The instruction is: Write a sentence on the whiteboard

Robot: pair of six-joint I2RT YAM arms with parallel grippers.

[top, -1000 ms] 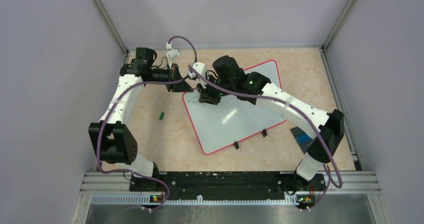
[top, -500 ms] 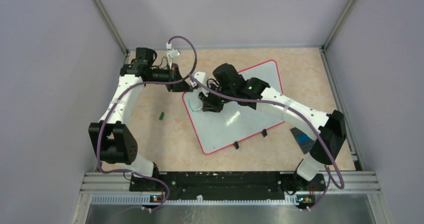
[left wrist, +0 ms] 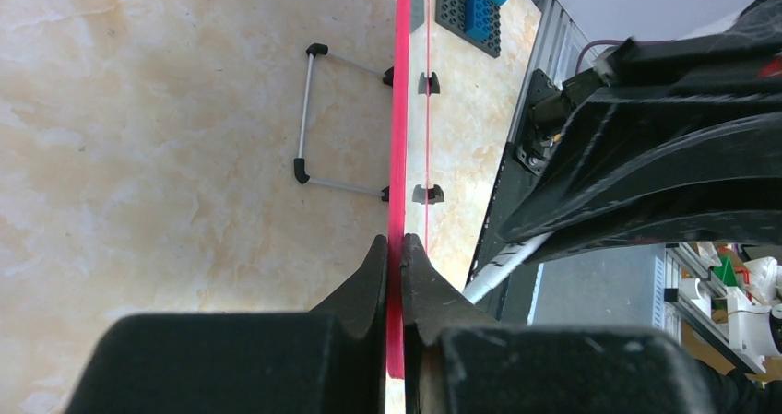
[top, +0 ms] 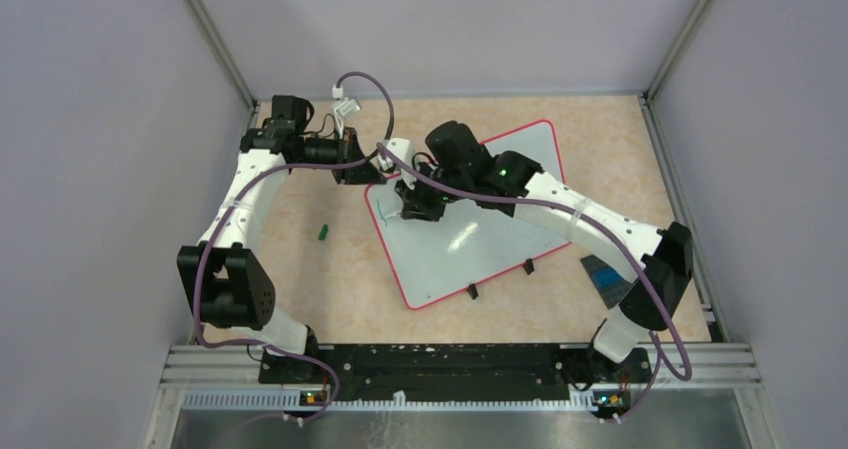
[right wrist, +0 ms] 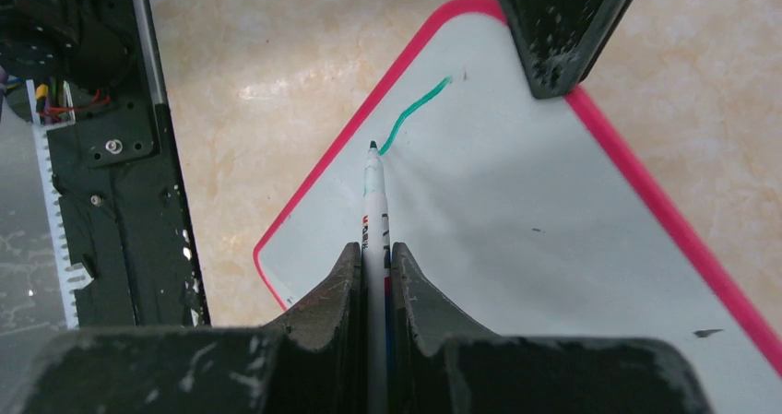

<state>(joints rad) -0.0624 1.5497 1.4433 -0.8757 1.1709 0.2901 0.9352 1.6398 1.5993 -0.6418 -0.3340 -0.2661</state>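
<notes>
Whiteboard [top: 460,254]: your left gripper [left wrist: 395,244] is clamped on its far-left rim; your right gripper [right wrist: 373,253] grips a marker [right wrist: 373,197], tip seemingly touching a green stroke [right wrist: 410,110].

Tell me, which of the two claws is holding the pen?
The right gripper: it is shut on the marker, whose tip sits by a green line on the whiteboard. The left gripper only clamps the whiteboard's red rim.
</notes>
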